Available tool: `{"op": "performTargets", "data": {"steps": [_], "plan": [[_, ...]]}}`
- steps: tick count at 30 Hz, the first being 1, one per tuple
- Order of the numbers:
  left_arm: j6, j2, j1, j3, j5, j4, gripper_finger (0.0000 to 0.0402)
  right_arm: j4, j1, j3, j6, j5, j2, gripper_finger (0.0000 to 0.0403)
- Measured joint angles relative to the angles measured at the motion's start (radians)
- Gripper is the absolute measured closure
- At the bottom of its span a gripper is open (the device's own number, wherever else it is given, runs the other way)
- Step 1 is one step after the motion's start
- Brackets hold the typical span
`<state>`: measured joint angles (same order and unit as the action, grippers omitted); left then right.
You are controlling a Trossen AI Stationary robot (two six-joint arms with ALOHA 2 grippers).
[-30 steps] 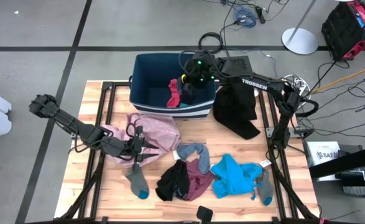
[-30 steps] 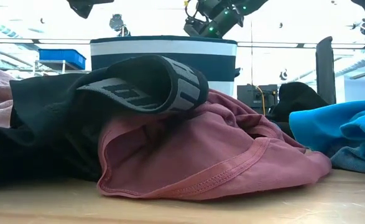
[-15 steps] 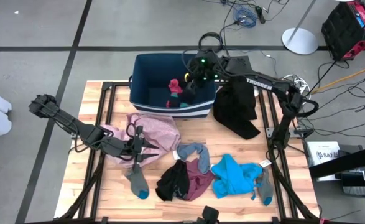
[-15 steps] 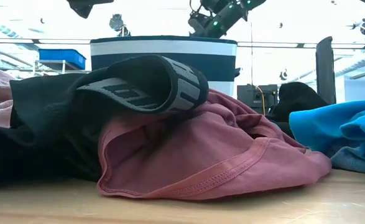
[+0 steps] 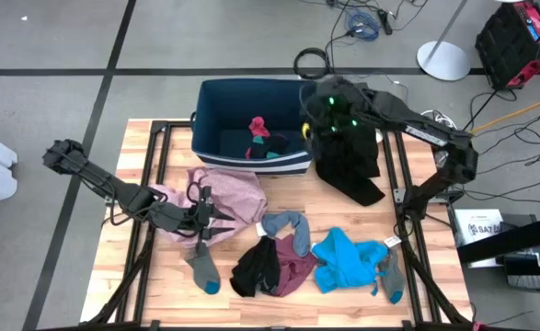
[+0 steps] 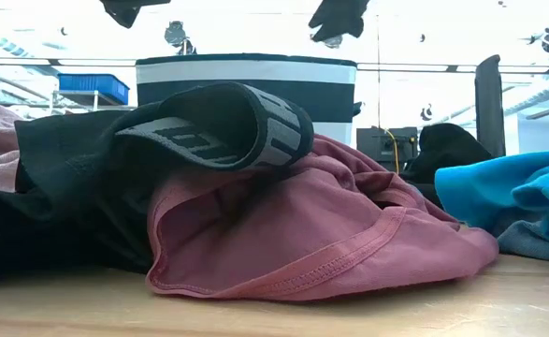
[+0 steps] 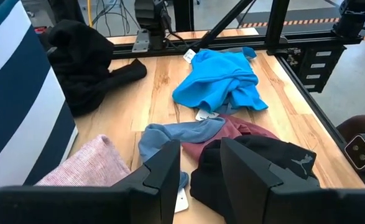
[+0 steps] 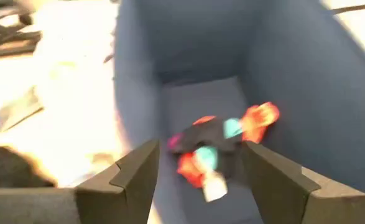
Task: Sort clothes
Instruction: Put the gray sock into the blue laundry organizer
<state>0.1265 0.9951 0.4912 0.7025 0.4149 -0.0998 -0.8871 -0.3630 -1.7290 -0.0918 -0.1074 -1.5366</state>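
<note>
The clothes lie spread on the wooden table: a pale pink garment (image 5: 228, 191), a grey-blue sock (image 5: 283, 223), a black and maroon heap (image 5: 270, 267), a bright blue garment (image 5: 348, 260), a grey sock with a teal toe (image 5: 202, 269) and a black garment (image 5: 350, 161) at the right. A red, teal and black bundle of socks (image 5: 262, 138) lies on the floor of the dark blue bin (image 5: 219, 101). My right gripper (image 8: 198, 155) hangs open above the bin's right rim (image 5: 314, 118). My left gripper (image 5: 222, 222) hovers open at the pink garment's near edge, nothing between its fingers (image 7: 201, 152).
The bin stands at the table's far edge, its striped wall (image 6: 246, 80) behind the heap in the low view. Another grey sock with a teal toe (image 5: 392, 280) lies near the right front corner. Bare wood shows along the left side (image 5: 164, 147) and near edge.
My right gripper has let go of the red sock bundle, which hung from it inside the bin and now lies on the bin's floor. The gripper has then risen and swung toward the table's right, from over the bin's middle to its right rim.
</note>
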Motion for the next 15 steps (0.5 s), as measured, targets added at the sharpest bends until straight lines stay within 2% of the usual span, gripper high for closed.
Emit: {"op": "performTargets", "data": {"steps": [6, 8, 11, 15], "plan": [[0.001, 0.000, 0.000, 0.000, -0.091, 0.003, 0.0277, -0.136, 0.217, 0.012, 0.050, 0.006, 0.014, 0.0187], [0.001, 0.000, 0.000, 0.000, -0.104, 0.003, 0.0277, -0.107, 0.299, 0.051, 0.053, 0.018, 0.016, 0.0187], [0.007, 0.001, 0.000, 0.000, -0.104, -0.003, 0.0277, -0.033, 0.417, 0.135, 0.070, 0.106, 0.013, 0.0188], [0.088, 0.014, 0.001, 0.000, -0.105, -0.066, 0.0277, 0.157, 0.541, 0.291, 0.137, 0.211, 0.014, 0.0188]]}}
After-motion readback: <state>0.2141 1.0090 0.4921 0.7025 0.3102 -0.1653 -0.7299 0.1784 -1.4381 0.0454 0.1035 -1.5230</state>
